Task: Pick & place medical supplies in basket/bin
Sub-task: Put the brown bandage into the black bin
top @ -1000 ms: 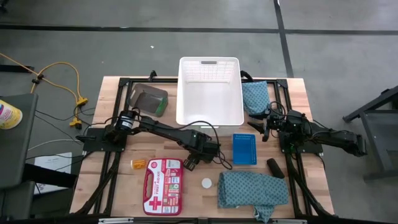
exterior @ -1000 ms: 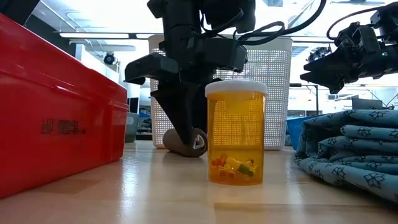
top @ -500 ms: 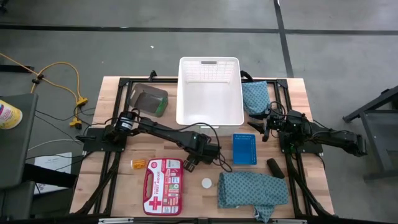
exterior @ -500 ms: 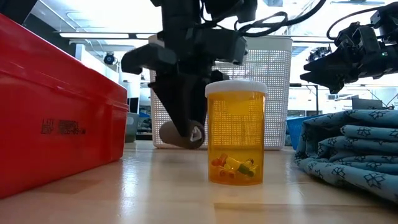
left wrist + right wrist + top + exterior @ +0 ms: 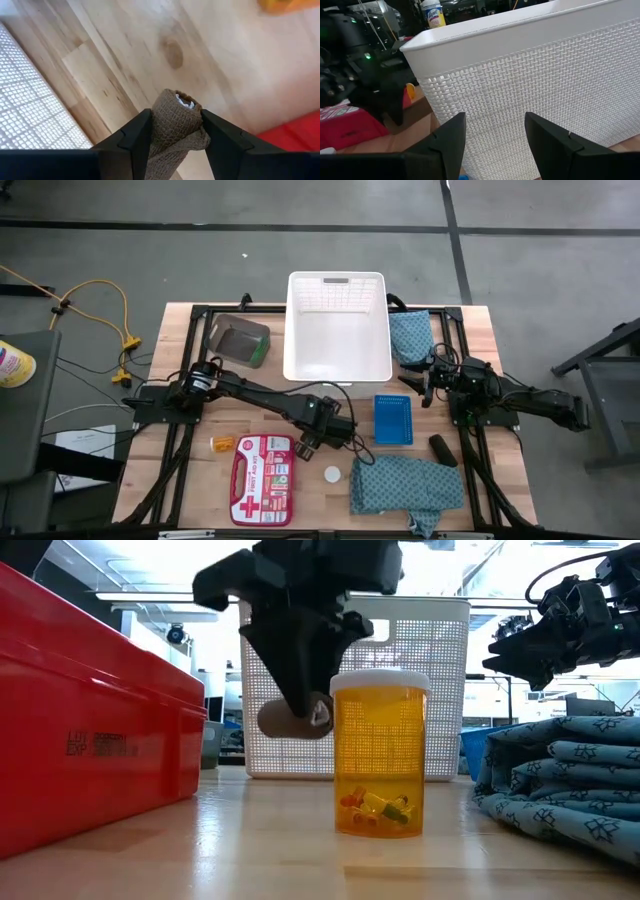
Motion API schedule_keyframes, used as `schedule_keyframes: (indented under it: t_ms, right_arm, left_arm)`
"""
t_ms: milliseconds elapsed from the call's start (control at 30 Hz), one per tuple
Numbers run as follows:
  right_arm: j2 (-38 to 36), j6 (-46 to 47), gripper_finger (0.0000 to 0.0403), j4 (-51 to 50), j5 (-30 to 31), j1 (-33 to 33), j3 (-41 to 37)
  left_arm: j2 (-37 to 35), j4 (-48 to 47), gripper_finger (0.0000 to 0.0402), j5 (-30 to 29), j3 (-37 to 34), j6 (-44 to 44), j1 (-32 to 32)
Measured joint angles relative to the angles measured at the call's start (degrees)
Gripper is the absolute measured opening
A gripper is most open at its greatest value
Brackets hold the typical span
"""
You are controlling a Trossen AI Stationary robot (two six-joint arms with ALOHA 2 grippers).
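While left claw [image 5: 172,131] lifts brown roll [image 5: 176,125], orange bottle [image 5: 380,753] fronts.

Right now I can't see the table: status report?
Left gripper shut on brown roll, lifted clear. Right gripper open, idle beside white basket. Nothing blocking basket.

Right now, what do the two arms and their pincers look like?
Both arms are dark, jointed, with black cables looped along them. The left pincer has two flat, black, angular fingers. The right pincer has the same matte black wedge-shaped fingers. No markings show.
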Motion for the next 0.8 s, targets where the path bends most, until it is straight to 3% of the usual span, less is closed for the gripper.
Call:
schedule_keyframes:
  t_ms: [400, 567, 800]
  right_arm:
    - [0.0, 0.0, 0.0192, 0.06, 0.0, 0.0, 0.0]
    - [-0.02, 0.0, 0.0192, 0.07, 0.0, 0.01, -0.02]
    - [-0.02, 0.0, 0.0192, 0.06, 0.0, -0.01, -0.01]
  left_arm:
    - [-1.81, -4.51, 0.0151, -0.83, 0.04, -13.09, -1.04]
    - [-1.88, -8.64, 0.0151, 1.51, 0.04, -15.78, -0.43]
    - [-3.34, -9.93, 0.0151, -0.02, -0.26, -16.68, 0.71]
